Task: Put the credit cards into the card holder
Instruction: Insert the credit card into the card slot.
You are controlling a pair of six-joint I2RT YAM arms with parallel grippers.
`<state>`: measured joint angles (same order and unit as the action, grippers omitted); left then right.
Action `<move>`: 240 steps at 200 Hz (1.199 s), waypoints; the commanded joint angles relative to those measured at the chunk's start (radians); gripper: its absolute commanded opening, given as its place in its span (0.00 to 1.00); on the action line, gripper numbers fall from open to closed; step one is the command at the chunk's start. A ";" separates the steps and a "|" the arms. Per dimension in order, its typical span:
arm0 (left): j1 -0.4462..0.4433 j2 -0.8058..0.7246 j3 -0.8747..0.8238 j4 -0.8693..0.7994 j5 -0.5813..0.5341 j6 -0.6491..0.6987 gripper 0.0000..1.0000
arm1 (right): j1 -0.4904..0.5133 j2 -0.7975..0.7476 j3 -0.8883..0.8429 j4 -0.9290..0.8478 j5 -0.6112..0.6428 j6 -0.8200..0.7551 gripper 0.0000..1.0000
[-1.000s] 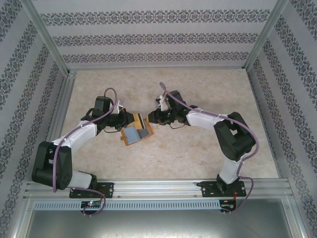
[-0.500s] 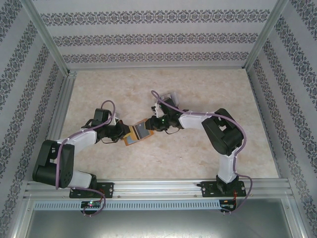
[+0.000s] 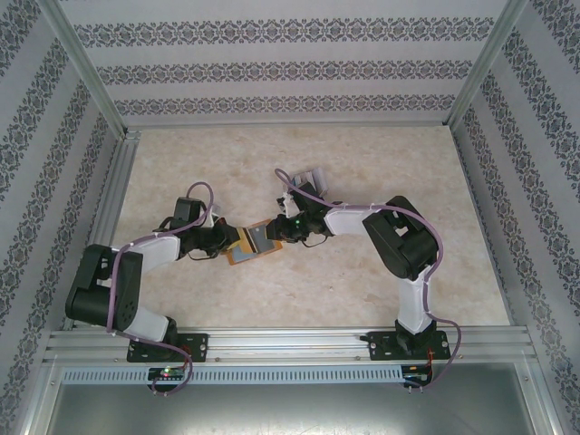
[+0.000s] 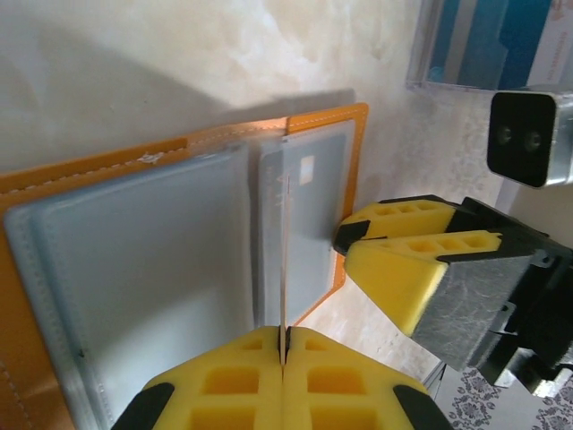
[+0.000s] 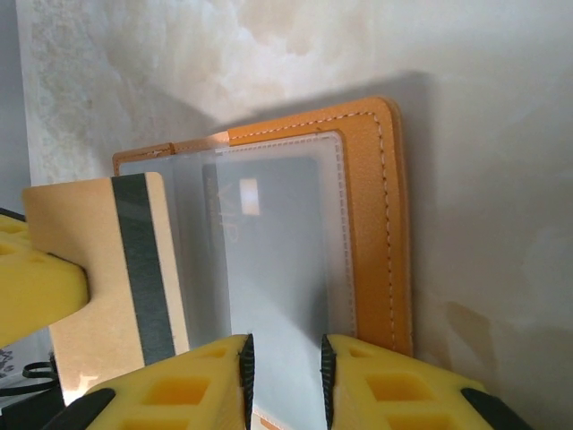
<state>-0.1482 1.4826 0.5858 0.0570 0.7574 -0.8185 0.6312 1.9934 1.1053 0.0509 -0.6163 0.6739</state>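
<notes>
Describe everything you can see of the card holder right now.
The card holder is an orange-tan, leather-like bifold with pale stitching, lying open and flat on the marbled table, bluish-clear pockets up. One pocket seems to hold a grey card. The right gripper, jaws slightly apart, meets its edge. The left gripper, shut on a tan card with a dark stripe, holds that card at the pockets.

Arms bent inward; L tool (image 4: 284, 345) pinched tight, R tool (image 5: 282, 358) jaws slightly apart.
</notes>
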 commanded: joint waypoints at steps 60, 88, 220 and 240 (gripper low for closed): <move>0.009 0.079 -0.024 0.101 0.015 0.032 0.00 | 0.000 0.007 0.001 0.001 0.016 -0.008 0.30; 0.009 0.100 -0.030 0.119 0.019 0.031 0.00 | -0.001 0.010 0.004 -0.002 0.016 -0.009 0.30; 0.009 0.166 -0.030 0.153 0.037 0.042 0.00 | 0.002 -0.004 -0.007 0.002 0.016 -0.004 0.30; 0.009 0.157 -0.034 0.134 0.016 0.049 0.00 | 0.001 -0.003 -0.006 0.002 0.013 -0.002 0.30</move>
<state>-0.1482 1.6245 0.5648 0.2249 0.8108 -0.8036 0.6304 1.9934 1.1049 0.0528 -0.6136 0.6739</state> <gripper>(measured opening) 0.049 0.296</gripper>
